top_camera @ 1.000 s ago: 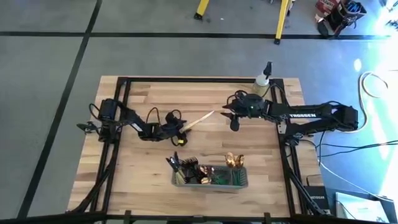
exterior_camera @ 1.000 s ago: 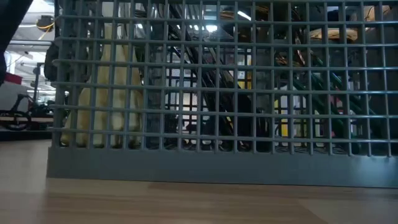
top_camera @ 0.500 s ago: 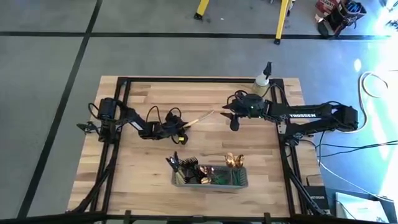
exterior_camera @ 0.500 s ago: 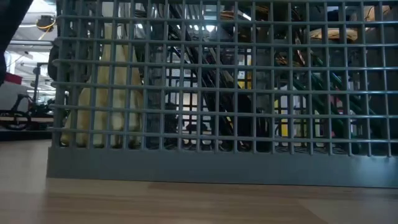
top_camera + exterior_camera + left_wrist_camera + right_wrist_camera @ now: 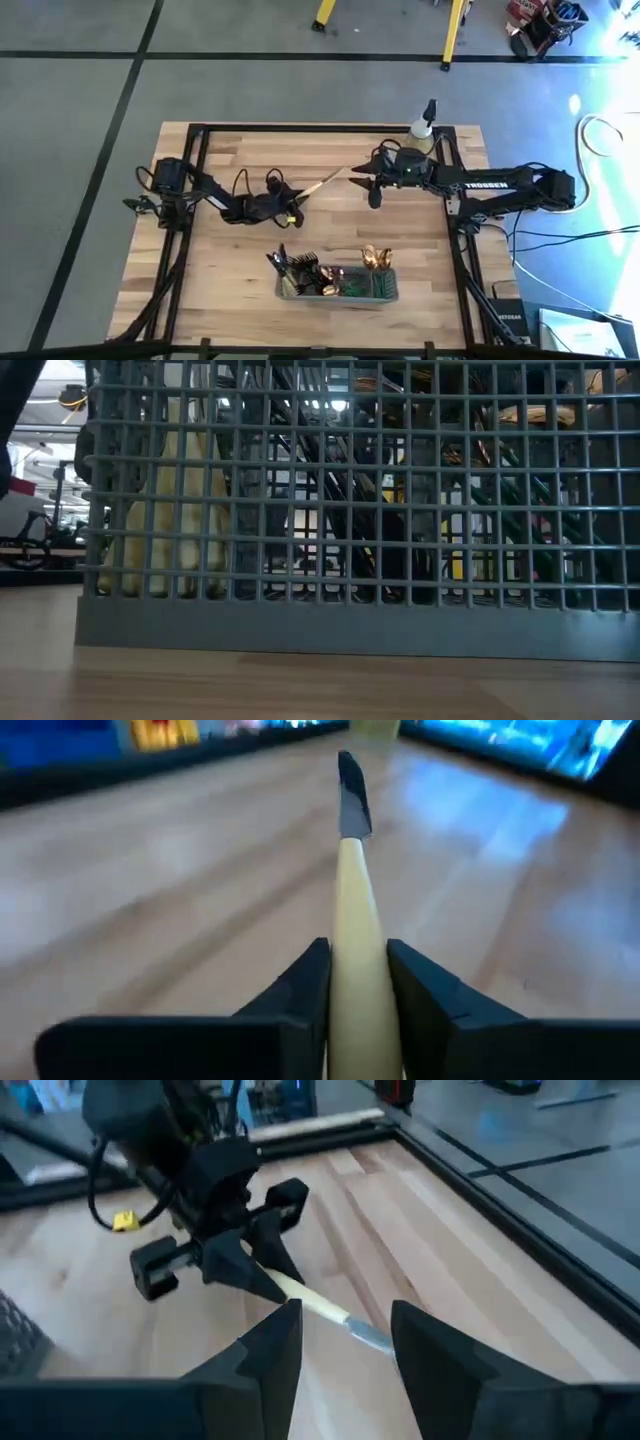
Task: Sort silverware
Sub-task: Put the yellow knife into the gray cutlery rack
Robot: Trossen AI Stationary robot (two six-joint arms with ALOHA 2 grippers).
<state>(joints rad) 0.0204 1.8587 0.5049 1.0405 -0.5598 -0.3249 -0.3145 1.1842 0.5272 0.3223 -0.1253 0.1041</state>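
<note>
My left gripper is shut on a cream-handled piece of silverware with a dark blade end, at the table's middle. The piece points toward my right gripper. In the right wrist view, that gripper is open, with a finger on either side of the piece's dark tip, apart from it. More silverware stands in the grey wire-mesh caddy near the front edge. My left gripper pinches the cream handle between its two fingers, at the end away from the blade. The fingers lie along the piece, coming level from the table's left. The piece sticks out ahead of them toward the right and far side, clear of the table.
A small spray bottle stands at the far right of the table, just behind my right arm. In the low view the caddy fills the picture, with cream handles in its left part. Bare wood lies left of the caddy.
My left gripper has moved a little toward the far edge with the cream-handled piece, whose dark tip now lies closer to my right gripper. My right gripper has shifted slightly toward the far edge and the piece's tip.
</note>
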